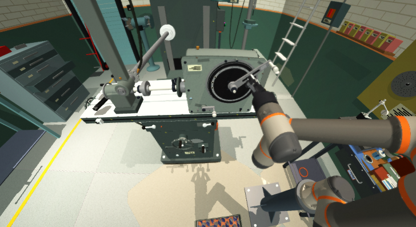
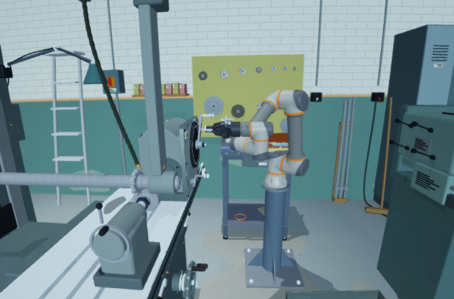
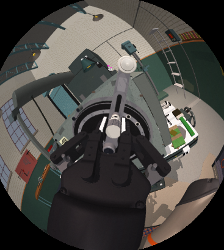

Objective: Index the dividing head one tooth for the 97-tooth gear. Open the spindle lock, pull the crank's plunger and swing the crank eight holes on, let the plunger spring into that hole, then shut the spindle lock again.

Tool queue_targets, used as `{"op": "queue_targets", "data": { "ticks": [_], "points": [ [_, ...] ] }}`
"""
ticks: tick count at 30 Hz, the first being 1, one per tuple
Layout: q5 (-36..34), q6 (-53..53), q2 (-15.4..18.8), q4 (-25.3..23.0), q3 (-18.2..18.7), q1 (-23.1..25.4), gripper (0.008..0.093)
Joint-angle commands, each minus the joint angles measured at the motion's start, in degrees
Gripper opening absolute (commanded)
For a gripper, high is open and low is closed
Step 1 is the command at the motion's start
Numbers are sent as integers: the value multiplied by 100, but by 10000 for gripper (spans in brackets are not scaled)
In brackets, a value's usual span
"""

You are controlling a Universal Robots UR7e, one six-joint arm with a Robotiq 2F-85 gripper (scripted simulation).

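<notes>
The grey crank [image 1: 251, 75] lies across the black index plate [image 1: 230, 82] on the face of the dividing head [image 1: 219, 80], slanting from the hub up to the right, where it ends in a white handle knob [image 1: 274, 69]. My gripper [image 3: 112, 125] is closed with a finger on either side of the crank's plunger knob [image 3: 113, 129], partway along the crank arm. In the second side camera the gripper [image 2: 209, 129] reaches level at the plate [image 2: 194, 144]. A small lever [image 1: 208, 109] sits low on the head's front face.
A grey drawer cabinet [image 1: 40, 77] stands left of the milling table [image 1: 151, 109]. The tailstock [image 1: 122, 93] and overarm column [image 1: 99, 36] occupy the table's left end. A ladder [image 1: 291, 36] leans behind the head. A tool cart [image 2: 248, 173] stands by the robot's pedestal [image 2: 275, 224].
</notes>
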Motion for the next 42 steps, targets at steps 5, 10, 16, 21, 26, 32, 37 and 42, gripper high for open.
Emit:
{"op": "queue_targets", "data": {
  "ticks": [5, 10, 16, 21, 26, 32, 37, 42],
  "points": [
    [-3, 911, -19, -29, 3, 31, 80],
    [-3, 1838, -19, -29, 3, 31, 80],
    [-3, 2881, -19, -29, 3, 31, 80],
    [-3, 3645, -19, -29, 3, 31, 80],
    [-3, 4277, -19, -29, 3, 31, 80],
    [-3, 4833, -19, -29, 3, 31, 80],
    [-3, 5123, -19, -29, 3, 31, 80],
    [-3, 5271, -19, -29, 3, 31, 80]
  ]
}}
